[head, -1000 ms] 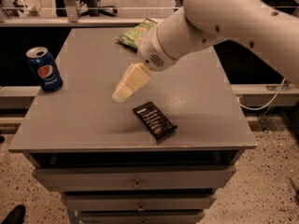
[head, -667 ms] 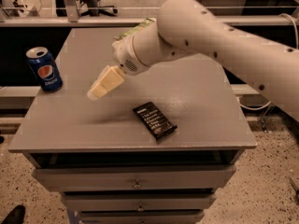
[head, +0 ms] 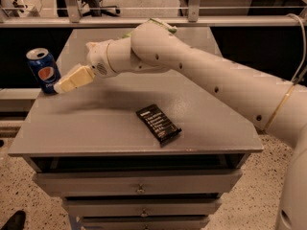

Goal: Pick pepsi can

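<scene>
Standing upright at the 10 o'clock corner of the grey table, the blue pepsi can is seen with its silver top showing. The gripper is held low over the table at the can's 4 o'clock, its cream tip just beside the can's lower part; contact cannot be judged, and how far it is open cannot be told. A flat black packet is laid toward 5 o'clock from the table's middle, well apart from the can, and a green bag is partly hidden behind the white arm at 12 o'clock.
</scene>
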`<action>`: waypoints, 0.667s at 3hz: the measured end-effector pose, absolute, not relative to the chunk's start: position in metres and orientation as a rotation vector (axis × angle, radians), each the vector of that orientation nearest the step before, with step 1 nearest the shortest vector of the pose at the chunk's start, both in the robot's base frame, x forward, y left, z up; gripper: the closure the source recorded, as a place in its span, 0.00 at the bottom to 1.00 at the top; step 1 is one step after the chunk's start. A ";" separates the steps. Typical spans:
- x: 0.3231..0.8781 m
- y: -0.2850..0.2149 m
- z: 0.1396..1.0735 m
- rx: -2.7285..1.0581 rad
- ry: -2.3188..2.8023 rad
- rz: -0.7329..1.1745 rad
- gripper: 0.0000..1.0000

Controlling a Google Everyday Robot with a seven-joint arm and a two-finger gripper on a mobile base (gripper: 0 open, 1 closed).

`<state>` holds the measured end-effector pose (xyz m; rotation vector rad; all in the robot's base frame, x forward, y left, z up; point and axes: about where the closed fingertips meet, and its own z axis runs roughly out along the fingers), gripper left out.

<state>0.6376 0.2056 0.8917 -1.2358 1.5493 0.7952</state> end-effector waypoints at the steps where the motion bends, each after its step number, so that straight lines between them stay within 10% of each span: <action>1: 0.642 0.247 0.890 -1.190 1.487 0.896 0.00; 2: 0.637 0.293 0.886 -1.208 1.426 0.968 0.02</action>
